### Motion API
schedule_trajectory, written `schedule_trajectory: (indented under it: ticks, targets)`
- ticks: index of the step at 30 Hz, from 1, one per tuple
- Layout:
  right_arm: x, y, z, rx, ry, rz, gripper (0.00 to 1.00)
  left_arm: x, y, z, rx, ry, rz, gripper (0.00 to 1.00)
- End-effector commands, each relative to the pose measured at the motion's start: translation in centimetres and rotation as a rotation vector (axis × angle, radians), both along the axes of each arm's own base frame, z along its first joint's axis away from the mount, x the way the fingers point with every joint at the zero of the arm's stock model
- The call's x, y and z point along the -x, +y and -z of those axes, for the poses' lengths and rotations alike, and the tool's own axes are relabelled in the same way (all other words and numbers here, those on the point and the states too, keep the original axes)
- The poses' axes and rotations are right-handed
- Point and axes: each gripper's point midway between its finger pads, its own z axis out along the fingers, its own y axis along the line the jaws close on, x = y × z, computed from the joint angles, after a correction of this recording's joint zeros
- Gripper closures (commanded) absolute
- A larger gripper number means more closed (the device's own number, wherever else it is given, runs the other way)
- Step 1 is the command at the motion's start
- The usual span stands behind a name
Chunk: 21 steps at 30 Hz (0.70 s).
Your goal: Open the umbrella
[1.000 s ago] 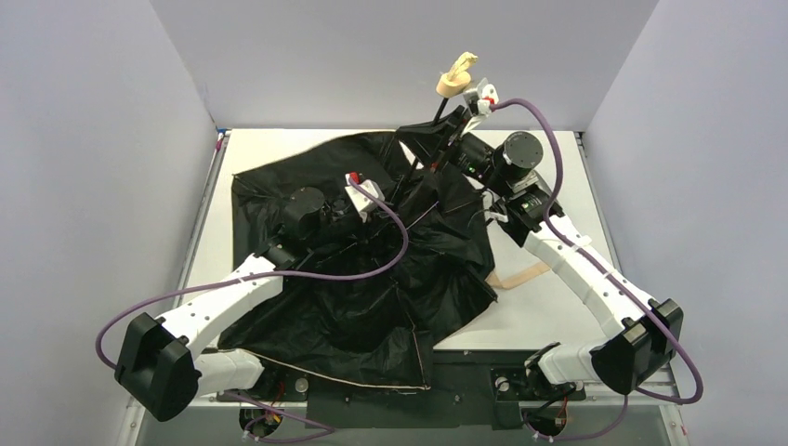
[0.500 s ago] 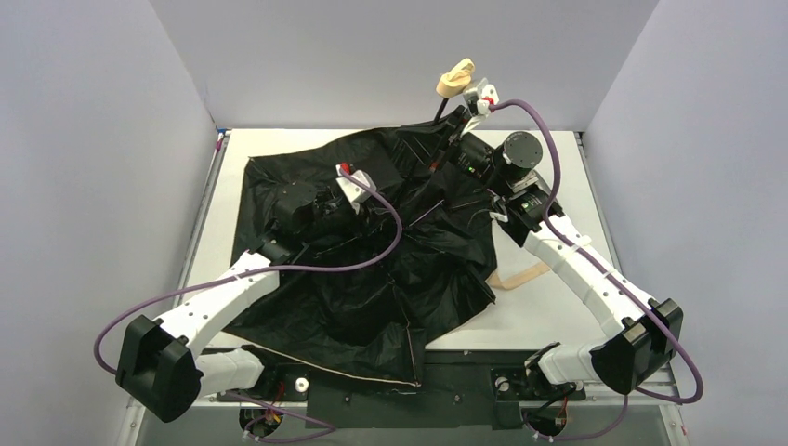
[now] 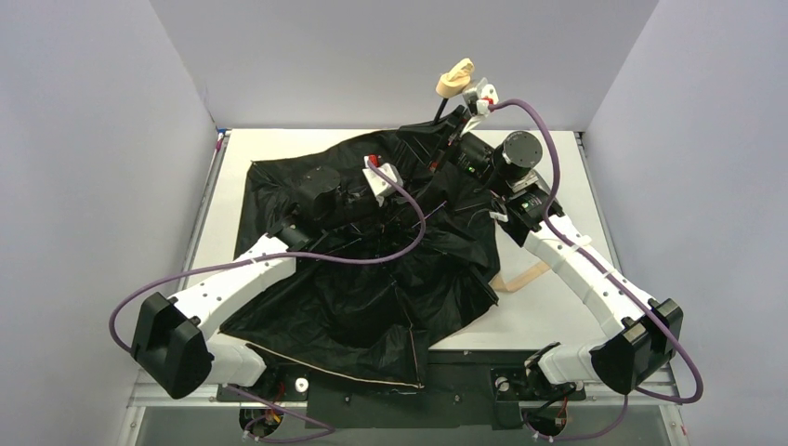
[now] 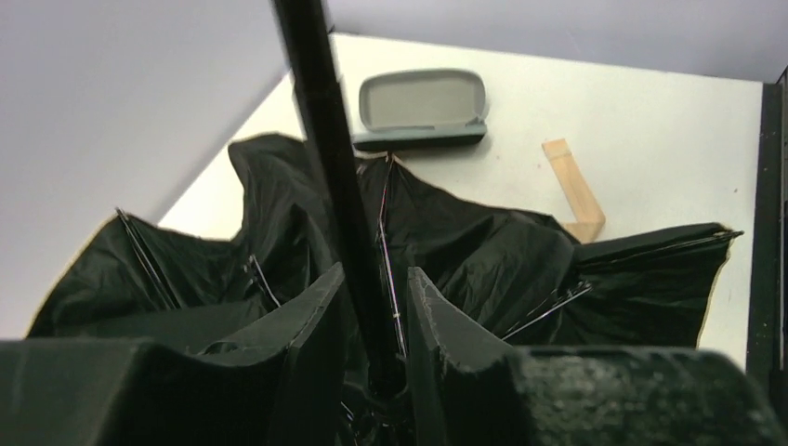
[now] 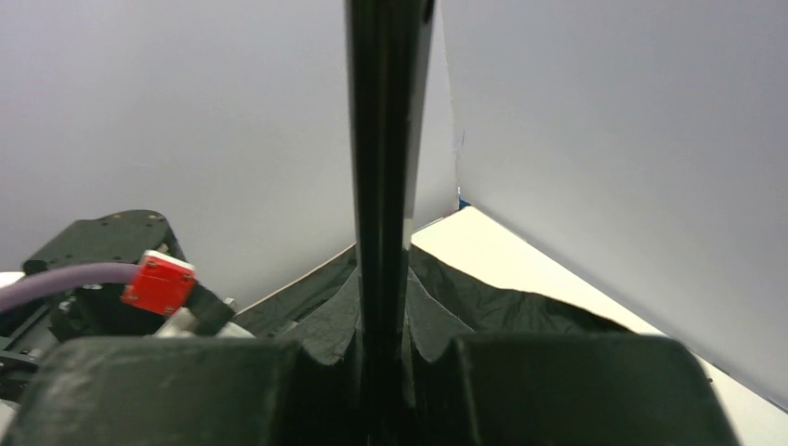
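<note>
The umbrella lies on the table with its black underside (image 3: 362,297) spread upward and crumpled. Its thin black shaft (image 4: 321,139) rises to the small tan handle (image 3: 455,78) at the back. My right gripper (image 3: 453,130) is shut on the shaft (image 5: 386,139) just below the handle, and in the right wrist view that gripper (image 5: 383,279) has both pads pressed to it. My left gripper (image 3: 401,197) sits low in the canopy. In its wrist view, the left gripper (image 4: 376,271) straddles the shaft, with a narrow gap and a thin rib on the right side. The tan outer fabric is hidden.
A grey glasses case (image 4: 420,107) lies on the white table (image 3: 548,316) beyond the canopy. A flat tan fabric strap pokes out from the canopy's right edge. Grey walls close in the back and both sides. Purple cables loop from both arms.
My left arm swung left and then back right toward the shaft, dragging the canopy folds with it. Its jaws have changed width. The right arm and the handle have stayed put.
</note>
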Motion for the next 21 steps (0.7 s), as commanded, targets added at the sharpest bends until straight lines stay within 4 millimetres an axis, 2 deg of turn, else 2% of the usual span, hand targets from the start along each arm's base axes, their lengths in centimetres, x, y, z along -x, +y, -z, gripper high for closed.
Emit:
schedule_trajectory:
  ticks: [1,4,11,16,21]
  targets:
    - [1.8,-1.3,-6.8,-0.107,-0.160,0.010,1.00,-2.2,1.5,0.8,-0.029,0.020,-0.080,0.77]
    - [2.1,-1.6,-7.7,-0.118,-0.170,0.010,1.00,-2.9,2.6,3.1,-0.083,0.057,-0.110,0.80]
    - [2.9,-2.2,-10.6,-0.162,-0.211,0.005,1.00,-4.2,5.1,7.9,-0.193,0.113,-0.184,0.81]
    - [3.4,-2.6,-12.9,-0.201,-0.239,-0.005,1.00,-5.5,6.9,10.3,-0.250,0.146,-0.238,0.81]
    - [4.1,-2.9,-15.0,-0.233,-0.269,-0.013,1.00,-6.2,8.6,12.5,-0.287,0.183,-0.256,0.76]
